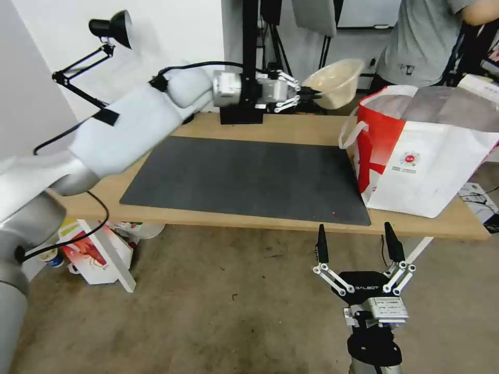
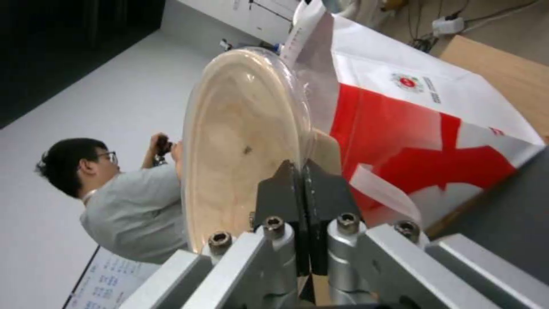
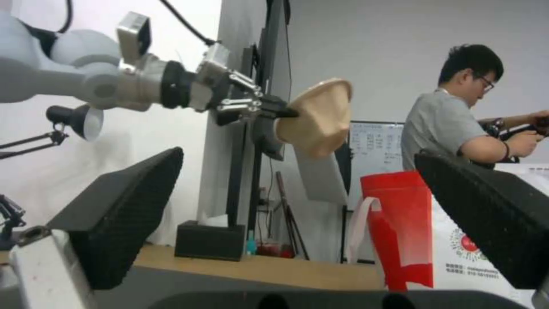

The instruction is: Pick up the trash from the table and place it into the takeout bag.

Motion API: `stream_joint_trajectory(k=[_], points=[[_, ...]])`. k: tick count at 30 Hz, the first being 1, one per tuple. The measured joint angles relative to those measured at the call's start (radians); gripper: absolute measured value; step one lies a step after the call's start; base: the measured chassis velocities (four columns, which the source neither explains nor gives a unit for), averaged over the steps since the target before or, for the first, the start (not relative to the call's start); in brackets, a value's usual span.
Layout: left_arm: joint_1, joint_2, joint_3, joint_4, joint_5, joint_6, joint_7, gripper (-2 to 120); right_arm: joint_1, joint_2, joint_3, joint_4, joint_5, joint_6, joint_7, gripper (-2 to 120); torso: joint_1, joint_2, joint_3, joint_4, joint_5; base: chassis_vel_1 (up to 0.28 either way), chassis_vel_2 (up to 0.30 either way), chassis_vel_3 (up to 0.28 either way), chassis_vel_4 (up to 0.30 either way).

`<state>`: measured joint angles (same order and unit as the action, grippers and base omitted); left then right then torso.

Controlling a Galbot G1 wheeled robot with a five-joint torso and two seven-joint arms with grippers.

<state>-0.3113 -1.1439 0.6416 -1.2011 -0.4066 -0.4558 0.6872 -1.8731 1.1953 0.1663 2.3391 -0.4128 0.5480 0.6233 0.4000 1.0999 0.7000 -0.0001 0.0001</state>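
Bowl: tan paper bowl (image 1: 335, 80) is up in the air, tipped on its side, above the table's far edge and just left of the bag's open top; in the left wrist view its pale inside (image 2: 240, 141) faces the camera.
Left gripper: left gripper (image 1: 305, 93) reaches out over the far side of the table, jaws pinching the bowl's rim (black pads pressed tight on the edge, seen close in the left wrist view (image 2: 302, 180)); the right wrist view catches it side-on (image 3: 286, 113).
Right gripper: right gripper (image 1: 358, 241) hangs low in front of the table's near edge, jaws spread wide with nothing between them.
Bag: white bag (image 1: 426, 150) with a red side panel stands on the table's right end, mouth open, handle drooping on its left side, just beside the mat.
Table: light-wood table (image 1: 291, 127) carries a dark grey mat (image 1: 244, 176), bare on top.
Lamp: black desk lamp (image 1: 112, 26) stands at the far left.
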Motion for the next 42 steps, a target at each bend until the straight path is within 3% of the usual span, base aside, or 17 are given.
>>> stream_joint_trajectory(k=[18,29,42], points=[[-0.089,-0.092,0.028,0.079,0.009,-0.006,0.004,0,0.000,0.000,0.000,0.000,0.000,0.000,0.000,100,0.000,0.000,0.000,0.0003,0.0000,0.000,0.000,0.000,0.000],[-0.105,-0.232,0.040,0.174,0.037,-0.026,0.005,0,0.000,0.000,0.000,0.000,0.000,0.000,0.000,100,0.000,0.000,0.000,-0.0001,0.0002,0.000,0.000,0.000,0.000],[-0.078,-0.325,0.036,0.246,0.068,-0.044,0.002,0,0.000,0.000,0.000,0.000,0.000,0.000,0.000,100,0.000,0.000,0.000,0.0002,-0.0001,0.000,0.000,0.000,0.000]])
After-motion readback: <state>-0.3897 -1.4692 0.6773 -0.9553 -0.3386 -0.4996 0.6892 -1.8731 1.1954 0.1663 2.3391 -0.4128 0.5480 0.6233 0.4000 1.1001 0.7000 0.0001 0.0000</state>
